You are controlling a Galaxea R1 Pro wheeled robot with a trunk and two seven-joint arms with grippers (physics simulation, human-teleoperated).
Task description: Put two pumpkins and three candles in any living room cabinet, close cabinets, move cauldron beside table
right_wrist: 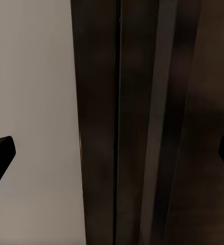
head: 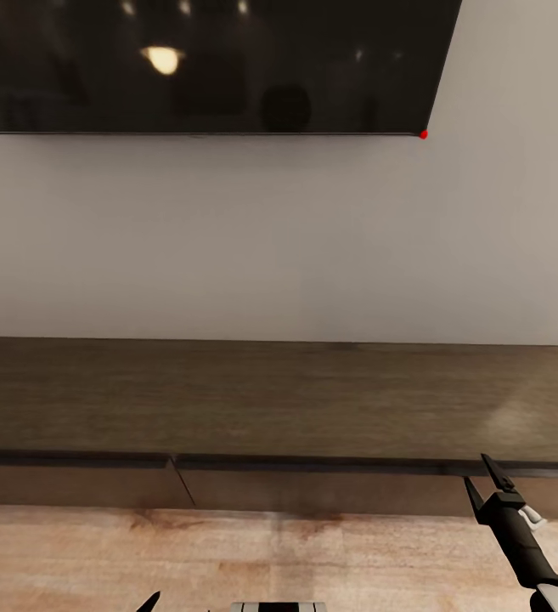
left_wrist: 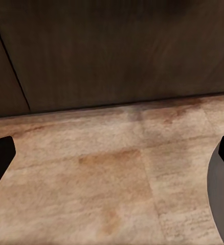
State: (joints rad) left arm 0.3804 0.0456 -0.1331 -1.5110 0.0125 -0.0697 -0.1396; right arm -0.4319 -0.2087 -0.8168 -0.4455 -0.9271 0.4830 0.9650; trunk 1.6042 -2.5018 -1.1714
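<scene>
At the cabinet [head: 270, 399] front edge, right end effector [head: 482, 480] hovers, fingers apart.

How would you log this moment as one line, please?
scene: cabinet under TV | right gripper: open at cabinet's front edge | left gripper: open over floor

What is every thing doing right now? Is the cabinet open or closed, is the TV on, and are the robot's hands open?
cabinet: front panels look closed, top bare.
TV: off, dark screen reflecting ceiling lights.
right gripper: open, empty, at the cabinet's top front edge.
left gripper: open, empty, pointing at the floor before the cabinet.
</scene>
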